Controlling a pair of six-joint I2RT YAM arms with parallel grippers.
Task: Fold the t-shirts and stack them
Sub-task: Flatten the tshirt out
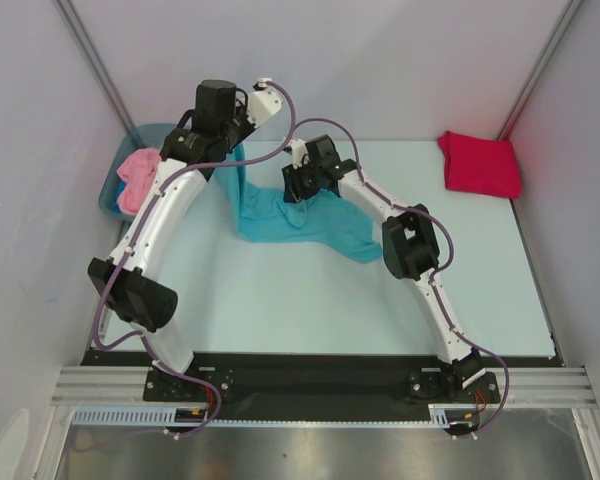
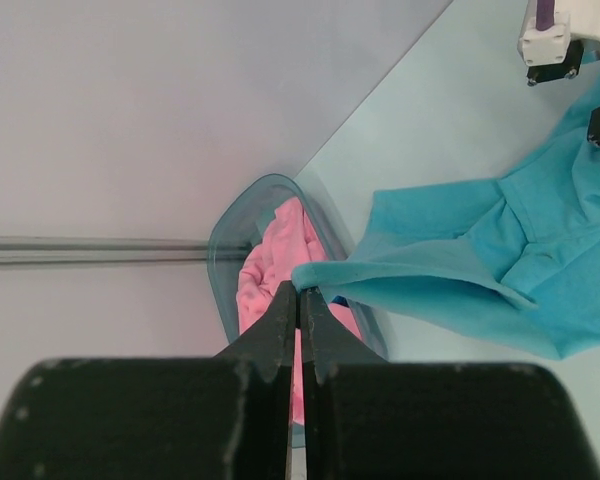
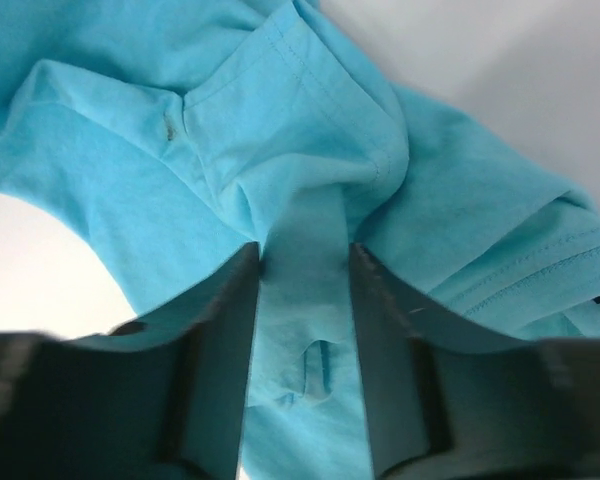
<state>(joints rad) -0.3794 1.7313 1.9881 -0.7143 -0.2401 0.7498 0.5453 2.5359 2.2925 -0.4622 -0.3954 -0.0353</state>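
Two tools are handling the turquoise shirt (image 1: 280, 215).
Left tool (image 2: 300, 290) is pinching its edge, fully shut; right tool (image 3: 303, 255) is straddling a fold, half-open; a shallow bite risks slipping.

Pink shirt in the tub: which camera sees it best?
The left wrist view: the crumpled pink cloth shirt fills the grey-blue plastic tub, close up, though black fingertips cover its lower part. The top view shows it small, partly behind the left arm. The right wrist view shows none of it.

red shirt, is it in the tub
No, the red shirt lies folded on the table at far right, away from the tub.
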